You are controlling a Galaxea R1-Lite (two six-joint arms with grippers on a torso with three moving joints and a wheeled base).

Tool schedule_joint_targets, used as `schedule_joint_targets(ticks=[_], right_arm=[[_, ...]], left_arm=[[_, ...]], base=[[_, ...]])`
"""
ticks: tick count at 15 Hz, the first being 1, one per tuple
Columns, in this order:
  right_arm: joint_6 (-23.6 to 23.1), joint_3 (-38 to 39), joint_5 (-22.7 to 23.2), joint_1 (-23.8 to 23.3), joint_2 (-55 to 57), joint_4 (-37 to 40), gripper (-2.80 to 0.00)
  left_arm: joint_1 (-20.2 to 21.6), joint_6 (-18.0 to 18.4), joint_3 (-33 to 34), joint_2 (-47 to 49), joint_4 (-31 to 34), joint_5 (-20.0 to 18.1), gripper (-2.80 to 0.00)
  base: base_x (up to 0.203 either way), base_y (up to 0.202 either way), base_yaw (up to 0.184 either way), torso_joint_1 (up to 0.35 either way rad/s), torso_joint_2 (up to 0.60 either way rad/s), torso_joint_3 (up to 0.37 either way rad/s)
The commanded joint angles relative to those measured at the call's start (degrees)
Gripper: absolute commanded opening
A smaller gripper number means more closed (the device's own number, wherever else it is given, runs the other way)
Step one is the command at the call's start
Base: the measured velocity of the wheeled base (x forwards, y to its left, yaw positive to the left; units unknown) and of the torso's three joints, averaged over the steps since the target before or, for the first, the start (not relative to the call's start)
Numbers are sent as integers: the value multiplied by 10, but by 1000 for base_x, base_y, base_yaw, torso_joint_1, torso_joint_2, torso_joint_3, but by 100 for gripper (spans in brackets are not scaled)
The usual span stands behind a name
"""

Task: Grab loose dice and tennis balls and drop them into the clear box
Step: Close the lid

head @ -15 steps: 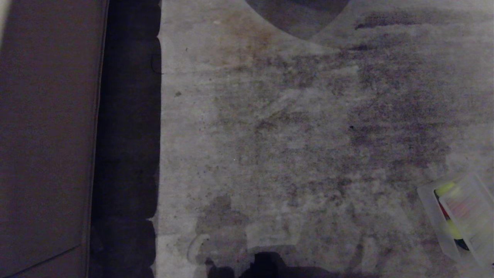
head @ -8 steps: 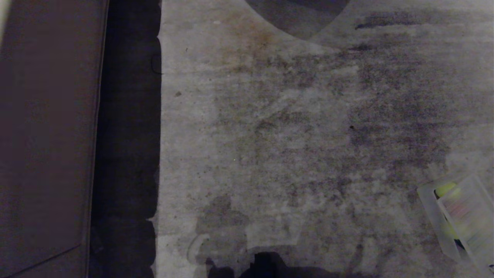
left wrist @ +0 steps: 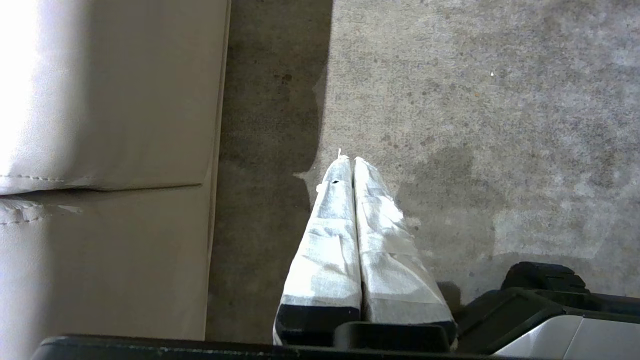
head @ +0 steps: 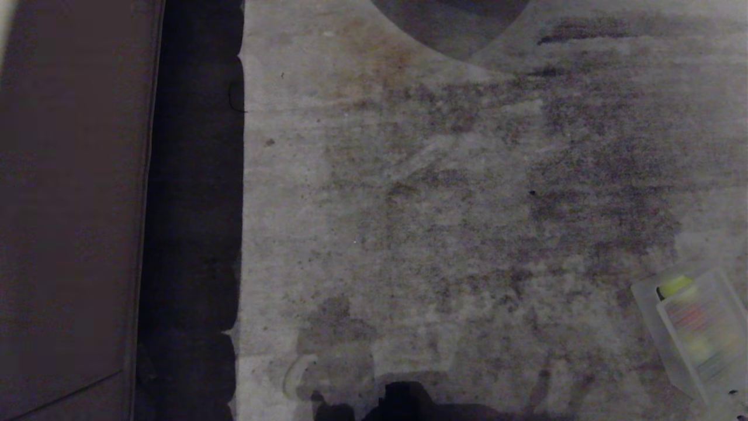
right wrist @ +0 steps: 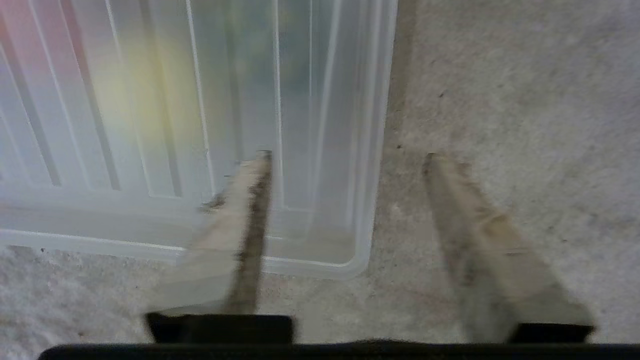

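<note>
1. Sofa [head: 70, 204]: occupies the 9 o'clock side of the head view, bordered by a dark strip of shadow. No task item lies near it.
2. Left gripper [left wrist: 352, 165]: parked low beside the sofa edge over the carpet [head: 444, 222]; its taped fingers are pressed together and hold nothing.
3. Carpet centre: no loose dice or tennis balls are visible on it in any view.
4. Clear box [head: 695, 333]: sits at about 4 o'clock in the head view, near the frame corner. Its long axis runs roughly from 11 to 5 o'clock. The ribbed lid [head: 704, 327] covers most of it; a tennis ball [head: 675, 285] shows at the uncovered 11 o'clock end, and blurred red and yellow shapes show through the lid.
5. Right gripper [right wrist: 345, 157]: jaws spread apart and empty. One finger lies over the box corner [right wrist: 350, 260], the other over bare carpet, so the box wall runs between them. This arm is by far the nearer to the box.
</note>
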Motion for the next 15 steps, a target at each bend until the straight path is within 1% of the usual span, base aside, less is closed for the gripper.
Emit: schedule_joint_targets(ticks=[1, 7, 8, 9, 11, 15], right_arm=[[2, 0, 4, 2, 2, -4, 0], [5, 4, 28, 33, 12, -4, 0], [12, 4, 29, 38, 11, -4, 0], [30, 4, 33, 43, 10, -4, 0], [71, 5, 57, 52, -4, -5, 0], [89, 1, 60, 70, -15, -5, 0]], left_arm=[[0, -1, 1, 1, 0, 0, -280], [0, -1, 1, 1, 0, 0, -280], [0, -1, 1, 1, 0, 0, -280], [0, -1, 1, 1, 0, 0, -280], [0, -1, 1, 1, 0, 0, -280], [0, -1, 1, 1, 0, 0, -280]], base=[[0, 0, 0, 0, 0, 0], [0, 0, 0, 0, 0, 0], [0, 0, 0, 0, 0, 0], [0, 0, 0, 0, 0, 0], [0, 0, 0, 0, 0, 0], [0, 0, 0, 0, 0, 0]])
